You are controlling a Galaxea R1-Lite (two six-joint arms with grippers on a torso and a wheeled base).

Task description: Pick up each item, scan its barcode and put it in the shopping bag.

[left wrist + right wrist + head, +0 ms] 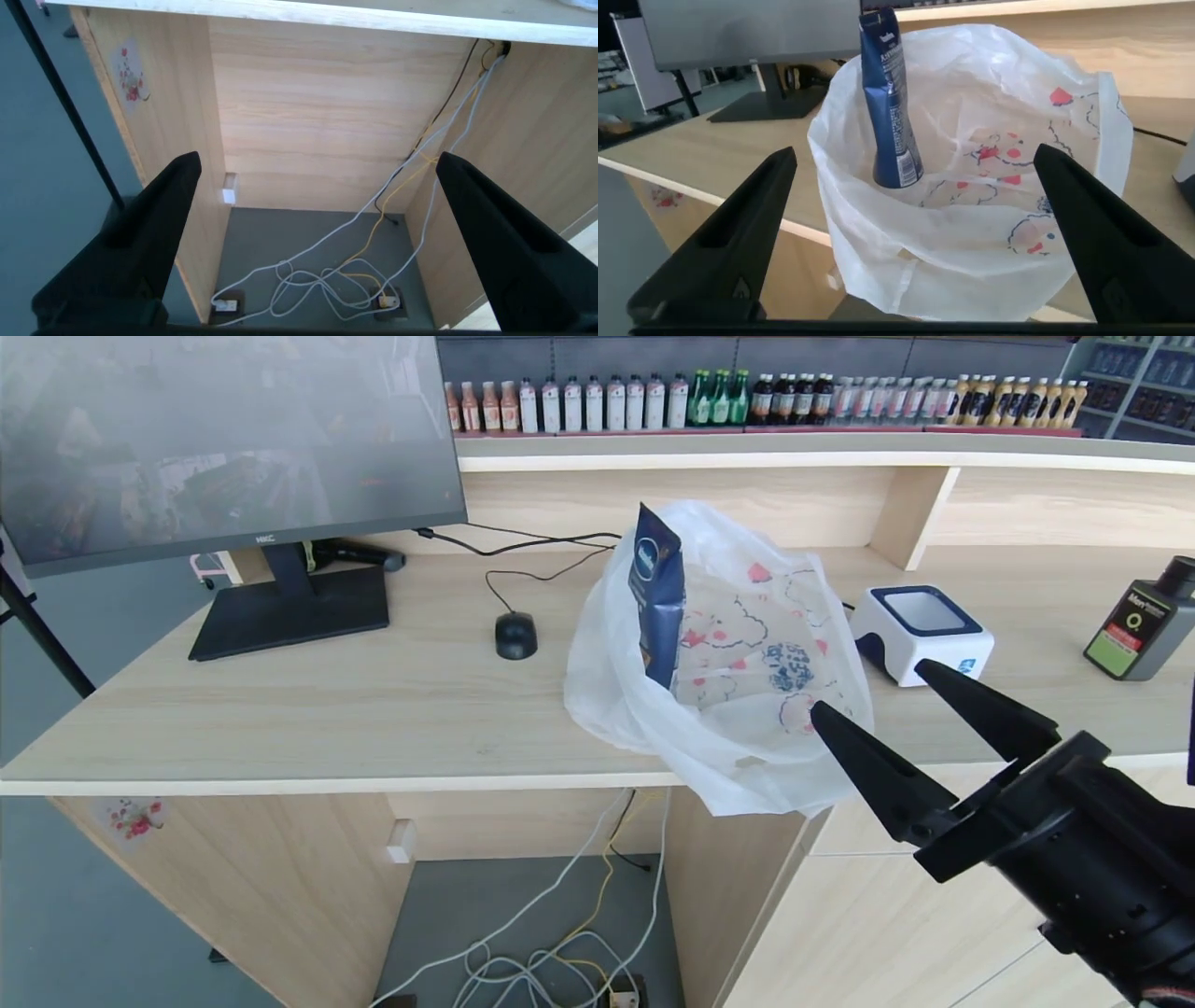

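Since the blue packet (656, 597) stands inside the shopping bag (607, 695) and the right claw (870, 689) hangs empty just in front of the bag with its two fingers spread wide apart, the step in hand looks like fetching the next item. That is most likely the dark bottle (1141, 621), which stands on the counter (373, 709) well off to the robot's right, beyond the white scanner (920, 630). To do this well, the claw should back away from the bag first, because the thin plastic would snag easily on a fingertip. It should then pass clear of the scanner and close on the bottle's body, not its cap, leaving the label side free to turn toward the scanner's upward window. The left claw (318, 163), also spread open and holding nothing, sits low in front of the counter, facing the cables underneath, and is out of the way there. The bag is thin, see-through white plastic printed with red and blue cartoon shapes. Its mouth gapes open, and its lower fold droops over the counter's front edge. The packet is tall, slim and dark blue with pale print and a crimped top, standing nearly upright against the bag's left wall. The bottle has a black cap and a green and red label.
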